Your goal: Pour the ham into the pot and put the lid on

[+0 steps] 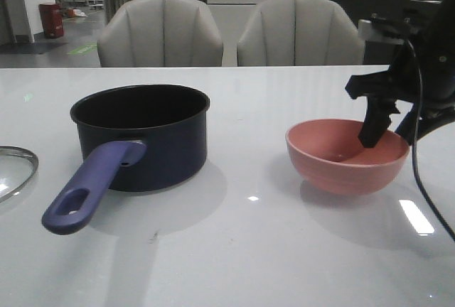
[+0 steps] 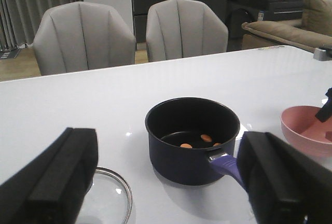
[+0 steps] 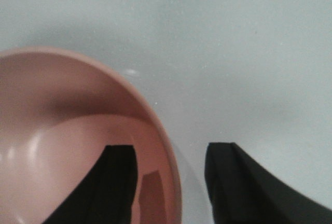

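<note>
**Pink bowl straddled, ham in pot**

Navy pot stands upright on the white table, purple-blue handle pointing toward the camera in the front view. Left wrist view shows a few orange-pink ham bits on the pot's black floor. Glass lid lies flat on the table, left of the pot and apart from it. Salmon-pink bowl sits well right of the pot. Right gripper straddles the bowl's rim, one finger inside, one outside, jaws spread with gaps either side. Left gripper hangs above the table, fingers set wide apart, gripping nothing.
</note>
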`<state>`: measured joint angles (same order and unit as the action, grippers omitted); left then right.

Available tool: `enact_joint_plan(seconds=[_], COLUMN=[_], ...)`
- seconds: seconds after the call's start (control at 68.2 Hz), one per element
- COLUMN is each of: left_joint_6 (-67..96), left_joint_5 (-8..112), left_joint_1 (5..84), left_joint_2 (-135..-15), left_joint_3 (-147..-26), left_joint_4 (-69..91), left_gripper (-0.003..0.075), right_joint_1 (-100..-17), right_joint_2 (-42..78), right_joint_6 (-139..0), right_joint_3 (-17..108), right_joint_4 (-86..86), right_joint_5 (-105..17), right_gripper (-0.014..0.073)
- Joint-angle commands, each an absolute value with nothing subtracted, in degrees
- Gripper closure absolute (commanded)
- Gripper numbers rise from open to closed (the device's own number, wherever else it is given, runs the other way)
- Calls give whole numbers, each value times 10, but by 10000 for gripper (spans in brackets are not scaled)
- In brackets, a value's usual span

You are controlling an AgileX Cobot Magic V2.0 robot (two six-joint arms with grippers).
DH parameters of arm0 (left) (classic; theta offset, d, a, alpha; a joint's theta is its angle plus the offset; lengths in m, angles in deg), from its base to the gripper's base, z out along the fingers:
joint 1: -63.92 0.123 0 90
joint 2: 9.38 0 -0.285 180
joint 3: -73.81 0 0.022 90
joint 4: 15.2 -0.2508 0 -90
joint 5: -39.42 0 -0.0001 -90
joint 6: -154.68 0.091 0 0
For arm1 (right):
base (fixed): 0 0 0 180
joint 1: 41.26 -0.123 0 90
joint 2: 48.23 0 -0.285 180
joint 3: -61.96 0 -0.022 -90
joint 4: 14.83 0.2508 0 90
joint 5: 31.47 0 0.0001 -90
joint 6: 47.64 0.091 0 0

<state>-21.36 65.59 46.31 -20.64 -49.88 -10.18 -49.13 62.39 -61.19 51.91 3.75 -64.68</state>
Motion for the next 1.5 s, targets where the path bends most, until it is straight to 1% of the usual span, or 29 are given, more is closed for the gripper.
enact_joint_plan(seconds=[0.0, 0.191, 0.381, 0.645, 0.938, 1.129, 1.231, 1.422, 1.466, 1.48], left_joint_6=[-214, -214, -214, -214, -214, -214, -214, -214, -214, -214], left_joint_5=[612, 612, 612, 611, 609, 609, 609, 609, 609, 609], left_joint_1=[458, 458, 458, 458, 458, 458, 458, 458, 458, 458], left_joint_2=[-212, -212, -212, -212, -212, -212, -212, -212, -212, -212], left_joint_3=[-514, -514, -514, -514, -514, -514, -514, -514, -514, -514], left_joint_4=[-95, -95, -95, -95, -88, -88, -88, -88, -88, -88], left_gripper=[137, 137, 138, 137, 138, 137, 137, 137, 138, 137], right_joint_1=[-487, -512, -555, -613, -628, -628, -628, -628, -628, -628], right_joint_2=[543, 430, 309, 152, -26, -182, -244, -293, -292, -292], right_joint_6=[-623, -645, -648, -648, -647, -643, -644, -644, -644, -644], right_joint_3=[539, 526, 468, 324, 157, 67, 29, -14, -18, -19], right_joint_4=[32, 32, 32, 32, 32, 49, 49, 49, 49, 49], right_joint_5=[-633, -611, -554, -431, -376, -365, -370, -394, -393, -393], right_gripper=[138, 138, 138, 138, 138, 138, 138, 144, 169, 191])
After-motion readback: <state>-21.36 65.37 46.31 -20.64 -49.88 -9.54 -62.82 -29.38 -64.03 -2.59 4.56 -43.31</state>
